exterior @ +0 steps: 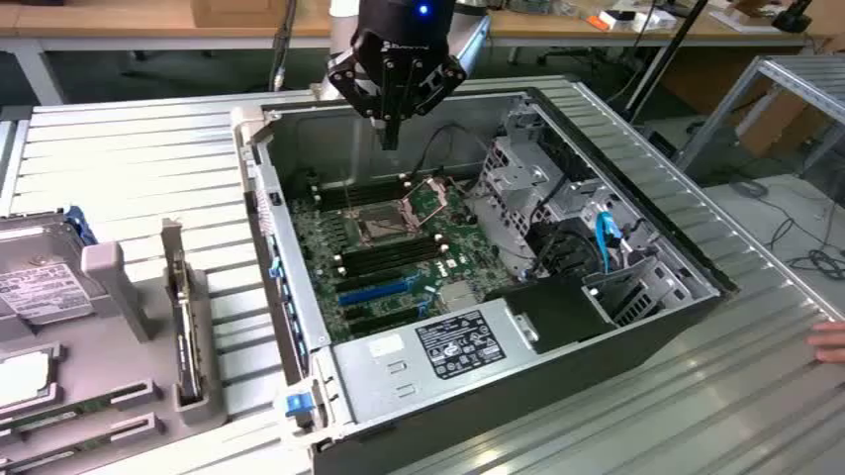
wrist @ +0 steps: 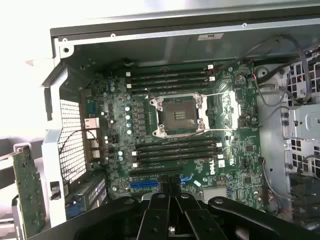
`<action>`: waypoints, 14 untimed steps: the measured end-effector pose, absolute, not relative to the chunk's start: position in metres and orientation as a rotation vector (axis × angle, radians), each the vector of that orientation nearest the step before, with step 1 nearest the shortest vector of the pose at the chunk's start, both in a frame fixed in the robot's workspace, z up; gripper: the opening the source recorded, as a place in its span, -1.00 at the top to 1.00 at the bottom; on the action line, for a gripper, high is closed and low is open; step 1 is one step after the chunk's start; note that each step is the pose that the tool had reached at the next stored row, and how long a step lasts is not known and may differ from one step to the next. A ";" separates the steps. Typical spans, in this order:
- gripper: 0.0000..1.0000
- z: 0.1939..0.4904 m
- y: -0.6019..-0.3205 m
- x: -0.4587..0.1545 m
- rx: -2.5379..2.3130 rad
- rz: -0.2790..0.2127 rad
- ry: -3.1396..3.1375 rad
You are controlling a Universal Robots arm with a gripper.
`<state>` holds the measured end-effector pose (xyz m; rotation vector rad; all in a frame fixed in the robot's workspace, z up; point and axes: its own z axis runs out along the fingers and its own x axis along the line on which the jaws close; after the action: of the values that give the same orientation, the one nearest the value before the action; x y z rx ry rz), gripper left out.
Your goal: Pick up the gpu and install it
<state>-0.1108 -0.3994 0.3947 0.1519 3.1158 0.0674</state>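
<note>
My gripper (exterior: pixel 390 139) hangs over the far end of the open computer case (exterior: pixel 687 297), fingers shut together with nothing between them. In the wrist view the shut gripper (wrist: pixel 170 195) points down at the motherboard (wrist: pixel 240 125) near the blue slots (wrist: pixel 145 184). Empty black memory slots (wrist: pixel 177 150) lie on both sides of the processor socket (wrist: pixel 179 115). The gpu (exterior: pixel 53 422), a thin green stick, lies in a groove of the grey fixture (exterior: pixel 113 287) at the exterior view's lower left, far from the gripper. A second similar stick (exterior: pixel 59 453) lies beside it.
A larger card (exterior: pixel 178 317) stands on edge in the fixture and appears as a green board (wrist: pixel 27 192) in the wrist view. A drive cage (exterior: pixel 521 183), cables (exterior: pixel 608 237) and the power supply (exterior: pixel 449 346) fill the case. A hand (exterior: pixel 829 341) rests at the exterior view's right edge.
</note>
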 end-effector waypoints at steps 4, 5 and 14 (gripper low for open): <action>0.79 0.395 -0.399 -0.112 0.152 0.067 3.116; 0.79 0.395 -0.399 -0.112 0.152 0.067 3.115; 0.79 0.395 -0.399 -0.113 0.049 0.069 3.120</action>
<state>-0.1126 -0.3994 0.3947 0.0489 3.1202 0.0685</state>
